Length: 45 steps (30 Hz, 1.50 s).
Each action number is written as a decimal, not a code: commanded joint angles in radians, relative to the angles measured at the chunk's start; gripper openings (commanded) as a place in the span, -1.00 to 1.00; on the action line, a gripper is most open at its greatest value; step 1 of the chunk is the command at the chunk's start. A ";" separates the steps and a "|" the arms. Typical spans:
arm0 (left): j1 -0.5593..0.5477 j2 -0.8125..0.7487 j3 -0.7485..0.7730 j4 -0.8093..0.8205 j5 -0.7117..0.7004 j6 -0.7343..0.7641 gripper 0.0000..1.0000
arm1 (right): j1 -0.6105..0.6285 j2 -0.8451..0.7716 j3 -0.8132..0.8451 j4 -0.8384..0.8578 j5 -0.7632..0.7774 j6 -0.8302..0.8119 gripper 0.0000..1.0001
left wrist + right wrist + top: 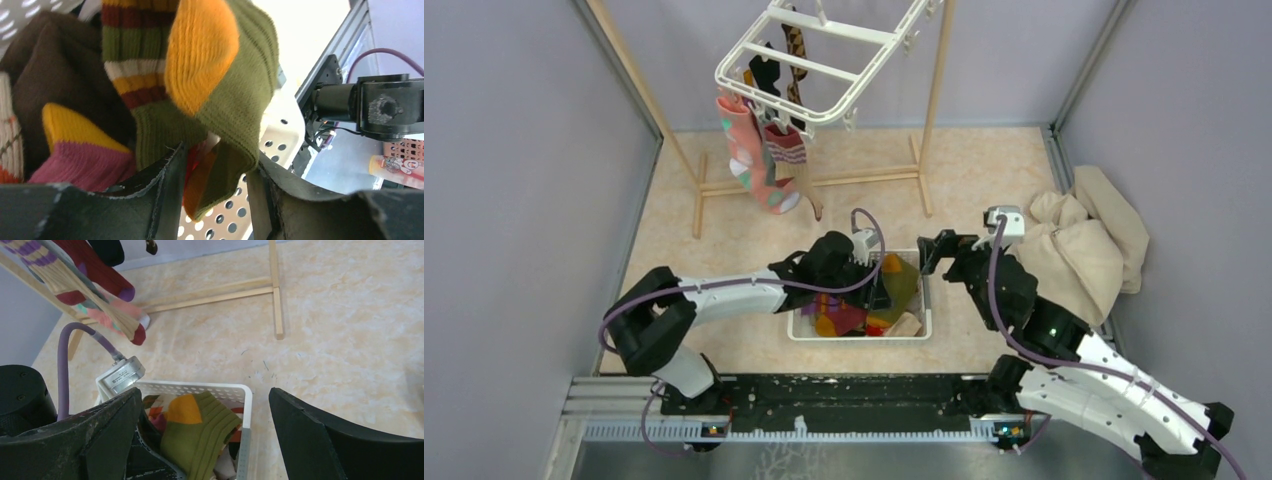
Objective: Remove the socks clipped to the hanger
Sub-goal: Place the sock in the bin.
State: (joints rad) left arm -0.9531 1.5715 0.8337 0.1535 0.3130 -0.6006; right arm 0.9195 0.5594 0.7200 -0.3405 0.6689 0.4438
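Reaching over the white slotted basket [859, 337], the left gripper [216, 162] has its fingers [160, 200] partway apart with the olive sock [245, 90] filling the gap between them; whether they press it I cannot tell; that sock has an orange heel and a cuff striped maroon, cream and mustard. Beneath it in the basket lie a dark brown sock [45, 75] with a yellow and magenta end, and others too heaped to separate. The right gripper [936, 250] hovers just beside the basket's right rim, jaws spread wide, holding nothing; the beige cloth heap [1084, 250] lies close on its right. Beyond the basket, open tan floor [994, 165] runs up to the wooden rack [864, 177]; between its poles hangs the hanger [834, 28], white and tilted, with a pink sock [746, 150] patched in mint, a maroon-striped sock [786, 148], a black sock [764, 70] and a brown argyle sock [796, 40] clipped along its near-left rim.
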 commanded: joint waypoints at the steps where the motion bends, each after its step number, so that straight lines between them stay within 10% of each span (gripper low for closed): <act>1: 0.004 -0.056 -0.041 -0.046 -0.035 -0.033 0.07 | -0.007 0.039 0.004 0.034 -0.028 0.008 0.97; 13: 0.005 -0.247 -0.047 -0.181 -0.092 0.061 0.49 | -0.080 0.350 0.066 0.079 -0.252 0.027 0.78; 27: 0.043 -0.501 -0.116 -0.337 -0.368 0.055 0.48 | -0.081 0.567 0.094 0.119 -0.514 0.026 -0.68; 45: 0.100 -0.502 -0.123 -0.328 -0.335 0.072 0.51 | -0.069 0.817 -0.089 0.230 -0.518 0.124 -0.50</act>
State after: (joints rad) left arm -0.8612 1.0790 0.7185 -0.1802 -0.0254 -0.5411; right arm 0.8410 1.3472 0.6556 -0.1970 0.1780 0.5411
